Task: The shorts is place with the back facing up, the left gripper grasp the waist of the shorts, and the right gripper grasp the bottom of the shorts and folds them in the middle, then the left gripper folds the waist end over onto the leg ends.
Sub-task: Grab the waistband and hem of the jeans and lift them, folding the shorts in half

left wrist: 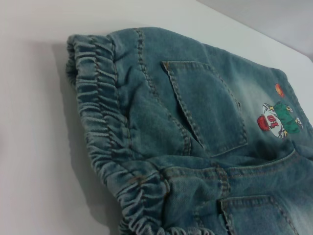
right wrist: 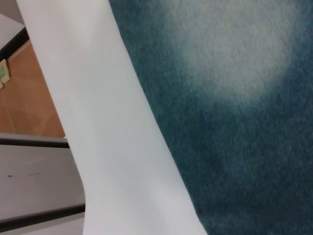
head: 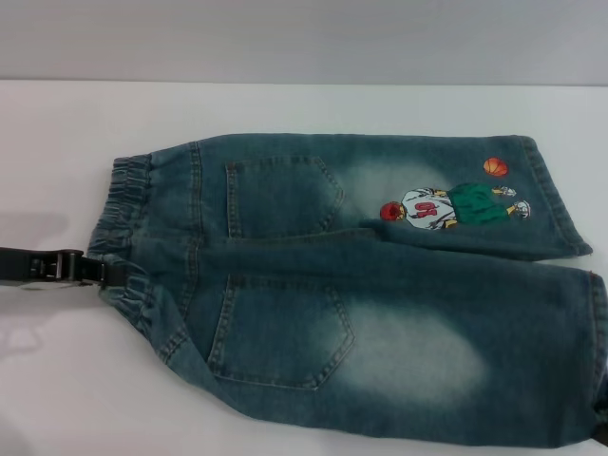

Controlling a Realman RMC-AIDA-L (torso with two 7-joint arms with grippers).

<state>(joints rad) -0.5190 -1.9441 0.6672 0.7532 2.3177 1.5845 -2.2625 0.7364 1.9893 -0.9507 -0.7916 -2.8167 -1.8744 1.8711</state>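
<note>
A: One pair of denim shorts (head: pixel 380 285) lay flat on the white table (head: pixel 57 380), back side up, both back pockets showing. Waist pointed toward the robot's left, leg ends toward its right.

B: Which leg had the print?

A: Far leg. A cartoon basketball player patch (head: pixel 454 206) sat near its hem, with a small orange ball (head: pixel 495 166) just above it. Near leg was plain, with a faded patch.

B: Left gripper?

A: The left gripper (head: pixel 95 272) came in from the left edge of the head view, low over the table, its tip touching the elastic waistband (head: pixel 128 209) at about mid-waist. Cloth was bunched up around the tip. Its jaws were clamped on the band.

B: Left wrist view help?

A: No. It only showed the gathered waistband, both back pockets and the print close up, no fingers.

B: Right gripper?

A: Only a dark sliver at the lower right corner (head: pixel 600 439), beside the near leg's hem. Couldn't tell its jaw state. Its wrist view showed denim (right wrist: pixel 234 122) and the table edge (right wrist: pixel 112 147), with some of the room beyond.
</note>
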